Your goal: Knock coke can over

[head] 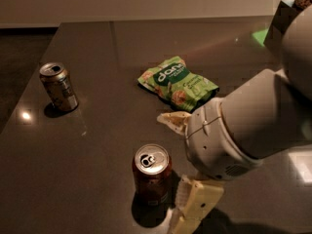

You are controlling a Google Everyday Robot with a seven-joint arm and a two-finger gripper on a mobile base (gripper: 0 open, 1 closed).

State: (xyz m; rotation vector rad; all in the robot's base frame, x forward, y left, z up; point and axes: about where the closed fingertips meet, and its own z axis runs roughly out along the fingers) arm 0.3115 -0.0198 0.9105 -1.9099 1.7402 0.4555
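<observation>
The coke can (152,177) is dark red with a silver top and pull tab. It stands upright on the dark table near the front edge. My gripper (187,211) hangs just to the right of the can, its pale fingers (195,204) close to the can's side at the lower edge of the view. The big white arm housing (234,135) sits above and to the right of it. I cannot tell whether a finger touches the can.
A tan-gold can (58,87) stands upright at the left of the table (97,145). A green snack bag (178,84) lies in the middle, just behind my arm. A dark box (282,23) and a green patch are at the far right.
</observation>
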